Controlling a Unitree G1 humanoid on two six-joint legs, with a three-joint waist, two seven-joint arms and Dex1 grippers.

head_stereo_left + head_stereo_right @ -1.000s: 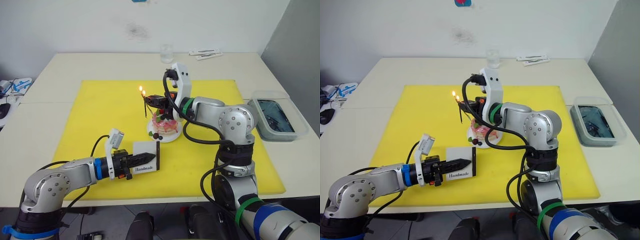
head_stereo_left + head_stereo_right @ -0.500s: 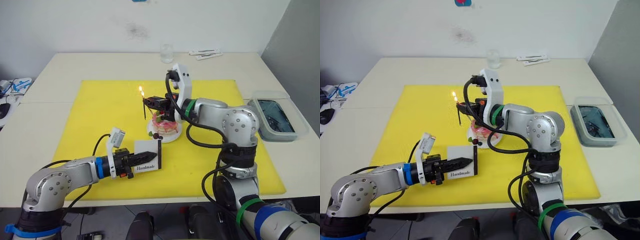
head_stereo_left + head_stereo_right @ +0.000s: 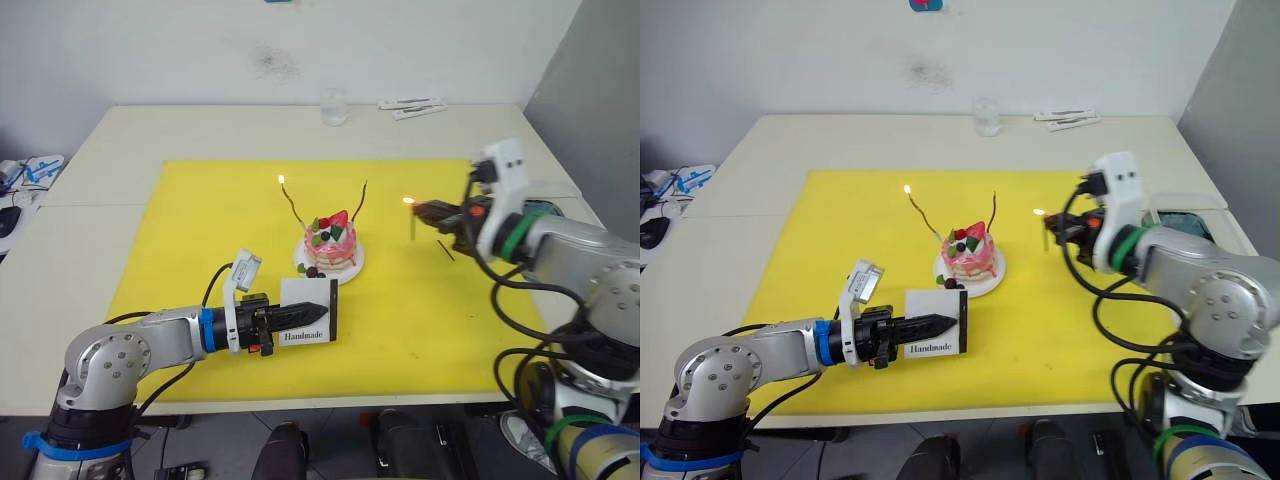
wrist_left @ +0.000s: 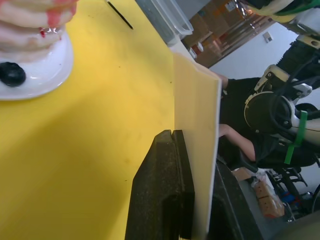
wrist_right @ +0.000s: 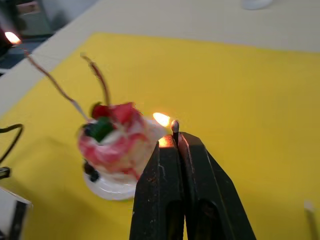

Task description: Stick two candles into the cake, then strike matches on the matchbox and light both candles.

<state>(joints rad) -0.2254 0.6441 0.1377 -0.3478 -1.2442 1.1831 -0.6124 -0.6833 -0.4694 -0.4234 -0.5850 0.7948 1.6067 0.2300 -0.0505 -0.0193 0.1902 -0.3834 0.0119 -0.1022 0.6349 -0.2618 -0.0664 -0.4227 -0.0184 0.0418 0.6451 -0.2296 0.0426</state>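
Both eye views are bright and evenly lit — soft, diffuse room light, with only faint shadows under the arms on the yellow mat [image 3: 200, 230]. Two small flames read as hot white-orange dots: one atop the left candle [image 3: 290, 203], one on the match [image 3: 411, 217] in the right hand [image 3: 430, 213]. The right wrist view is soft — the cake [image 5: 116, 147] and mat are blurred, the flame blooms. In the left wrist view the matchbox [image 4: 197, 145] looks washed pale and the background is hazy.
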